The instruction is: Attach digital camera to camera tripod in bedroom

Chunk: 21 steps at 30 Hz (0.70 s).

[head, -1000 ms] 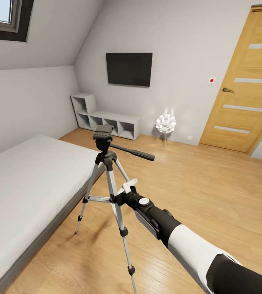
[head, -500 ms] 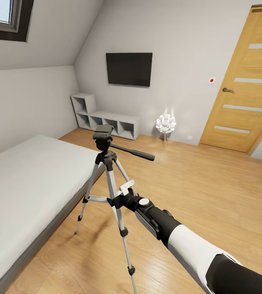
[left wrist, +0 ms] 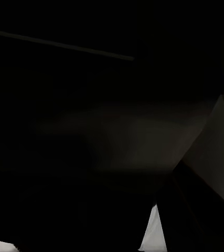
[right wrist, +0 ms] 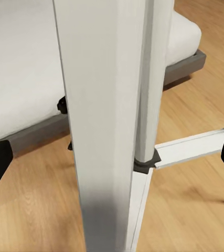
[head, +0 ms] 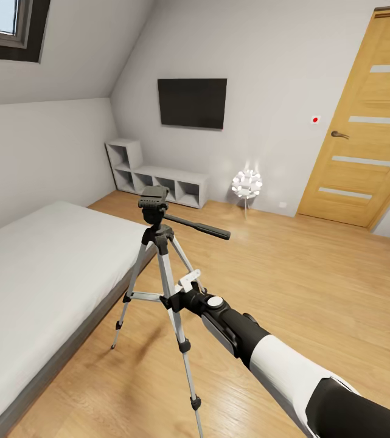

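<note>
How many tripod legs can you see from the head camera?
3. Front leg beside the right gripper, one leg toward the bed, one mostly hidden behind.

Bright, even daylight fills the head view, with the glowing lamp (head: 247, 184) at one o'clock. Left wrist view nearly black; right wrist close-up looks soft.

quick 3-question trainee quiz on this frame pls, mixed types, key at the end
1. True or false: a camera is mounted on the camera tripod head.
2. The right gripper is at: A) the pan handle B) a tripod leg C) the door
3. What lies left of the tripod in the head view?

Key: 1 false, the head is bare. 2 B; the right wrist view shows the leg between open jaws. 3 the bed.
</note>
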Available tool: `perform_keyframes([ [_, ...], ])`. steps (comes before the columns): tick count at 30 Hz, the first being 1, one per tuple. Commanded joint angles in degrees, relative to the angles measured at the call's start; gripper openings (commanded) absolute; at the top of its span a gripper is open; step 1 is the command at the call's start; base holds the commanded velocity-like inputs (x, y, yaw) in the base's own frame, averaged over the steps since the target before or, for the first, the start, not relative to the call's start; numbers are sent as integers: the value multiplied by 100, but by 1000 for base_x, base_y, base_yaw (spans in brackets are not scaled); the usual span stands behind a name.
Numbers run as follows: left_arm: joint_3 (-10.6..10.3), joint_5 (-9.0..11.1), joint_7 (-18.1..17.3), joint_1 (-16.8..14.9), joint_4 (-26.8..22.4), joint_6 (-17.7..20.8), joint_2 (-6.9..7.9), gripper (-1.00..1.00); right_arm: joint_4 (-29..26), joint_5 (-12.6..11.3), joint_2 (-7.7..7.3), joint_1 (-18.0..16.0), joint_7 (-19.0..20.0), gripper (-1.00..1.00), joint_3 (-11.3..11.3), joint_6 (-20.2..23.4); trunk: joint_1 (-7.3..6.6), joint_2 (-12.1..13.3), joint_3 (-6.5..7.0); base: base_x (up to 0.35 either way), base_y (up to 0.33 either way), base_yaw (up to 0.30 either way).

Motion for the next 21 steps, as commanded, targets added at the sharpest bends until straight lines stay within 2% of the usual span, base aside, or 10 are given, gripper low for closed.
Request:
perform_keyframes([
  [1, 35, -15, -1, -3, 0, -16, -2, -100, -1, -35, 0, -6, 6, 100, 5, 22, 3, -11, -11, 0, 0, 0],
  [7, 35, -16, -1, -3, 0, -16, -1, -100, 3, -36, 0, -4, 6, 100, 6, 29, 3, -11, -11, 0, 0, 0],
  [8, 35, -14, -1, -3, -1, -16, -1, -100, 5, -36, 0, -5, 6, -100, 6, 40, 3, -11, -11, 0, 0, 0],
  [21, 35, -13, -1, -3, 1, -16, -1, -100, 20, -30, 0, 0, 6, -100, 83, 5, 3, -11, -11, 0, 0, 0],
])
